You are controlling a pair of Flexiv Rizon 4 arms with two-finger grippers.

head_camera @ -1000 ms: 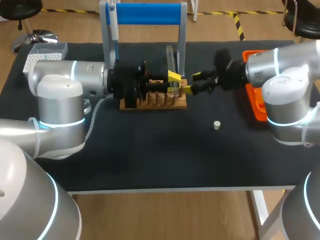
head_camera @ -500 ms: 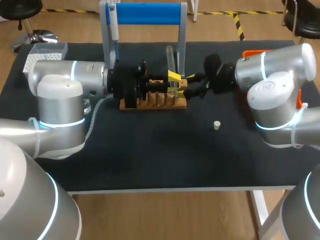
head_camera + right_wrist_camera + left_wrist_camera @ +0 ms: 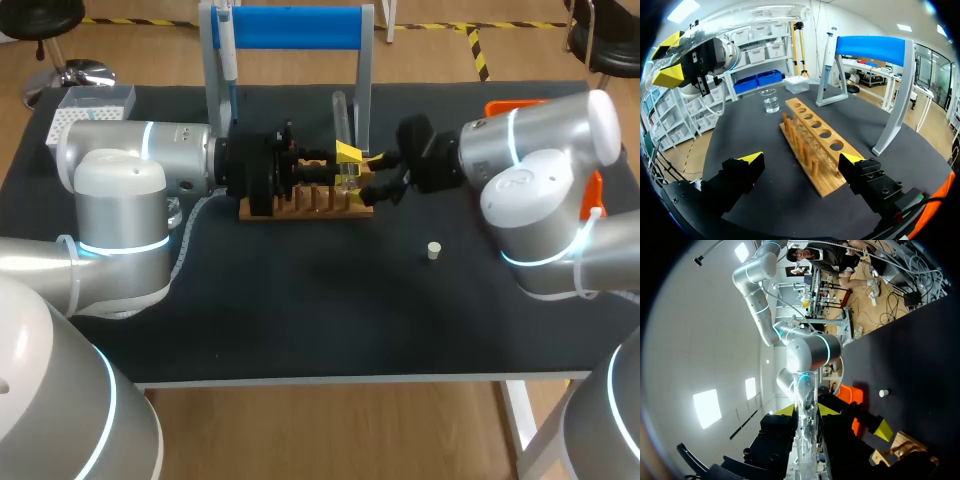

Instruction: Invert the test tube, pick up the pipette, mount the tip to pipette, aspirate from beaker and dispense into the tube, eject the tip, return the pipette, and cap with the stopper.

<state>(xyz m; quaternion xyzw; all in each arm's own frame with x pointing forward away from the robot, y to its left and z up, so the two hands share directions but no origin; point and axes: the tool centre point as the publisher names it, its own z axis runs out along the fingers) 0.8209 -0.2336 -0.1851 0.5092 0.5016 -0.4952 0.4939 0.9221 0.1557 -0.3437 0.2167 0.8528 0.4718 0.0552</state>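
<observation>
Head view, frame centre: L gripper (image 3: pixel 347 166) clamped on clear test tube (image 3: pixel 340 115), just over right end of wooden rack (image 3: pixel 310 202); tilt unclear. R gripper (image 3: pixel 802 160) just right of it, fingers (image 3: pixel 747 162) wide apart, rack's near end between them. Right of centre on table (image 3: pixel 300 320): stopper (image 3: pixel 433 250), apart from rack; pipette (image 3: pixel 228 50) hung on blue stand (image 3: pixel 290 28), upper left; beaker (image 3: pixel 771 101) beyond rack's far end.

No legible text, no labels, numbers or signs readable in any view
</observation>
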